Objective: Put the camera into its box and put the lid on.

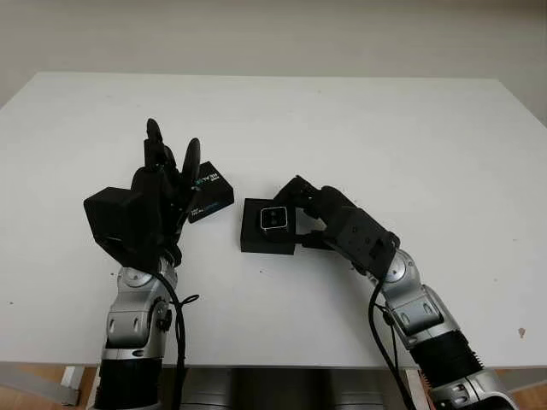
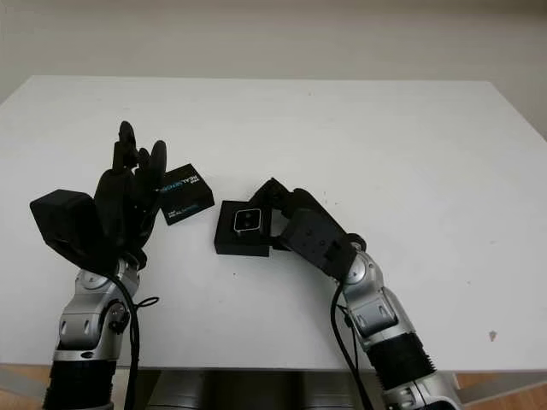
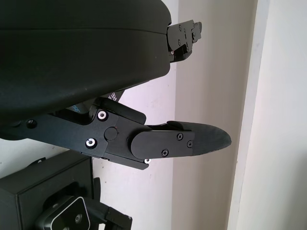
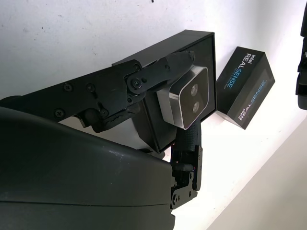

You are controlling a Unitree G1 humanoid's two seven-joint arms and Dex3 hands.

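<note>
A small silver camera (image 1: 273,219) sits in the open black box (image 1: 255,243) at the middle of the white table. My right hand (image 1: 293,213) reaches in from the right and its fingers (image 4: 158,69) close on the camera (image 4: 184,97) from two sides. The box's lid (image 1: 211,193), black with blue and white lettering, lies just left of the box, tilted on the table. My left hand (image 1: 169,166) is held level above the table beside the lid, open and holding nothing. The left wrist view looks past a finger (image 3: 192,140) at the box (image 3: 43,184) and camera (image 3: 64,218).
The white table (image 1: 359,120) stretches wide behind and to the right of the box. Its front edge runs just below both forearms. A pale wall stands behind the far edge.
</note>
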